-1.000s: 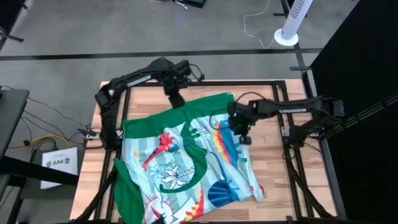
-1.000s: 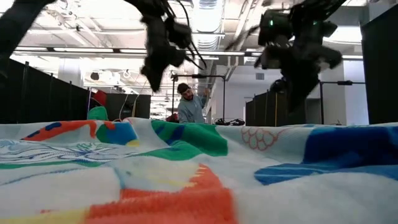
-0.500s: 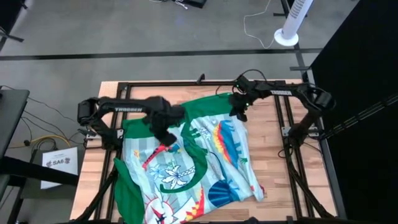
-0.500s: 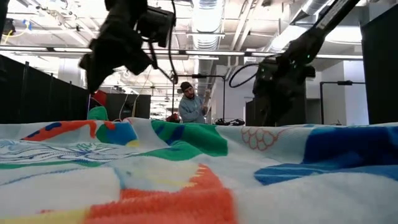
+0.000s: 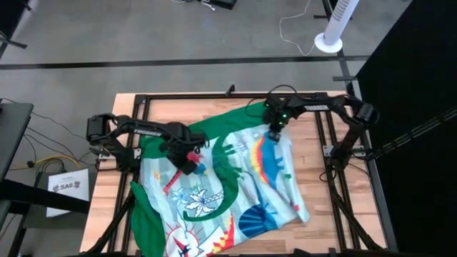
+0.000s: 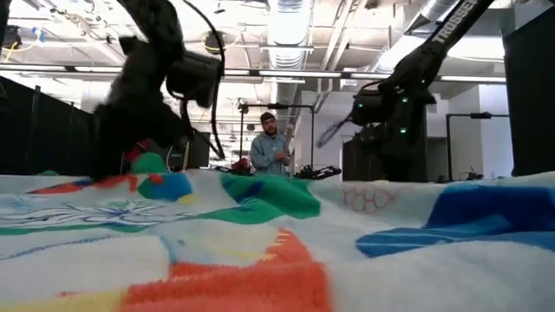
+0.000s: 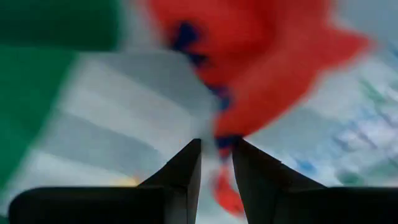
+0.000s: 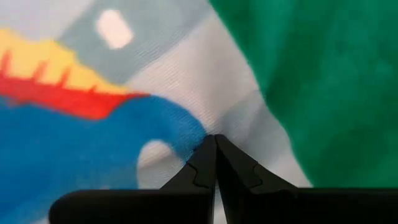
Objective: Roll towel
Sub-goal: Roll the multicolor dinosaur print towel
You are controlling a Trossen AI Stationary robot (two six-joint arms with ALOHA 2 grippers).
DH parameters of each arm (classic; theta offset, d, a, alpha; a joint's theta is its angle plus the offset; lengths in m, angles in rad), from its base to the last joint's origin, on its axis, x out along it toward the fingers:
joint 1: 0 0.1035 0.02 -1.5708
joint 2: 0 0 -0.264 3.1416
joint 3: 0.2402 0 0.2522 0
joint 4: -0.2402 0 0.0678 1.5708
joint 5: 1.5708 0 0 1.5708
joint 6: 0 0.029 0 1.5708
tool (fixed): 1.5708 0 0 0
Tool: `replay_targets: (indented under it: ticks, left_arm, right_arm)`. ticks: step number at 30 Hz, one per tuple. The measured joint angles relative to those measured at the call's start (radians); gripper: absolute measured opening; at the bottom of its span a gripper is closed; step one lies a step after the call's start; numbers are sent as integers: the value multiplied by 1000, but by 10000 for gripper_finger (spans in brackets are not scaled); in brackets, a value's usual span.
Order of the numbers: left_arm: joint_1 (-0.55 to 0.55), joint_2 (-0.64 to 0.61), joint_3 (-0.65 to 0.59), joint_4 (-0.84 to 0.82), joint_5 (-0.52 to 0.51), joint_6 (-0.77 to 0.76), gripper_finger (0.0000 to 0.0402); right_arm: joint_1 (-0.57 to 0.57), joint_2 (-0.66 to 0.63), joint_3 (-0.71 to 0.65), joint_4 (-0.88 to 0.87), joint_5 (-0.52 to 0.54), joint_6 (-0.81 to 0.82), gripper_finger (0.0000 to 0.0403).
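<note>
Cloth fills the nearest part of the low view: the large soft green beach towel [image 5: 221, 182] with its light-blue tropical print of white, red and orange motifs lies spread and rumpled over the wooden-slat desk [image 5: 310, 171], one long side hanging past the near edge. No rolled turn shows anywhere along it, so by my reading the rolling has not begun and the whole of it is left; so far the cloth is only laid out, with loose folds across its middle. Farther in from that near edge, the left gripper [image 5: 187, 160] is down on the towel at the red motif toward the towel's left side. Its wrist view shows the two dark fingers [image 7: 180, 171] with a narrow gap between them, and whether they pinch any cloth cannot be told from that blurred view. Farther still, close to the towel's far green border, the right gripper [image 5: 274, 133] sits low over the blue and yellow print beside the green band. In its own wrist view the dark fingertips [image 8: 202, 165] meet with no gap, the jaws fully closed right against the fabric [image 8: 155, 93], though it is not clear that any fold is caught between them. Beyond the towel, in the room behind the desk, a person [image 6: 272, 149] stands well apart from both arms.
</note>
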State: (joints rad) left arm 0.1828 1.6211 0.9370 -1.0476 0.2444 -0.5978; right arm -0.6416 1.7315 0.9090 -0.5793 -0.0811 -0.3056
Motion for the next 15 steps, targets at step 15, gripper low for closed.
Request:
replay_targets:
  ticks: [15]
  left_arm:
    - [310,-1,169,337,-165,476,77]
  right_arm:
    - [-181,-260,26,-26,145,94,0]
